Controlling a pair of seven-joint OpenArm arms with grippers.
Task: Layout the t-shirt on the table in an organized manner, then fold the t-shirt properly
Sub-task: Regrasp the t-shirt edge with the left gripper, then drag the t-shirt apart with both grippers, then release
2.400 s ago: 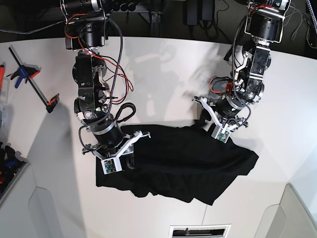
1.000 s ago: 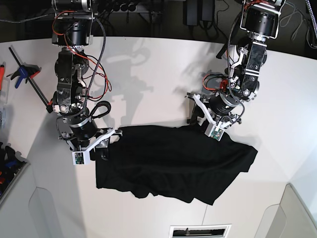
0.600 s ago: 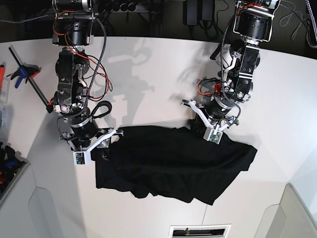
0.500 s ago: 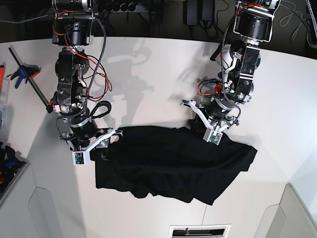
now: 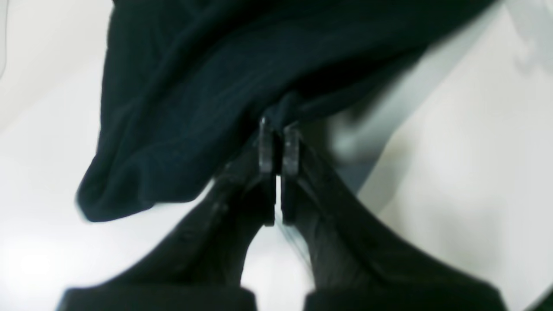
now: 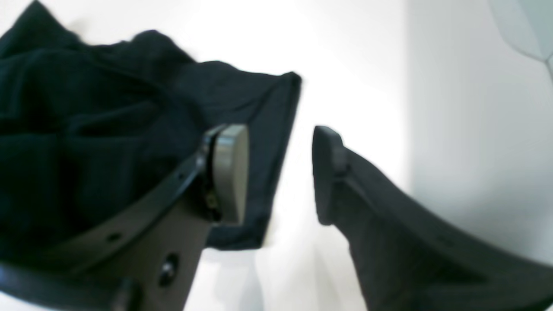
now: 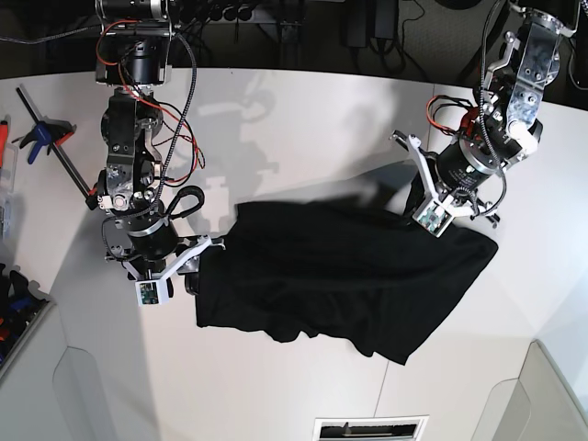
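My left jaws (image 5: 275,144) have just pinched the t-shirt (image 7: 349,276) at right of frame and lifted it, beginning the spread, while my right jaws (image 6: 278,172) gape empty at its left edge.

The left arm comes down from the upper right of the base view, bent at the wrist so its end points down and to the left. The left gripper (image 7: 424,204) has its jaws pressed almost together, with only a thin slit between the pads, and a fold of the t-shirt (image 5: 181,108) is pinched at the tips, as far as the blurred wrist view shows. The right arm hangs nearly straight down the left side of the base view. The right gripper (image 6: 280,172) has its jaws spread apart, one finger (image 6: 231,172) over the cloth's edge, gripping nothing.
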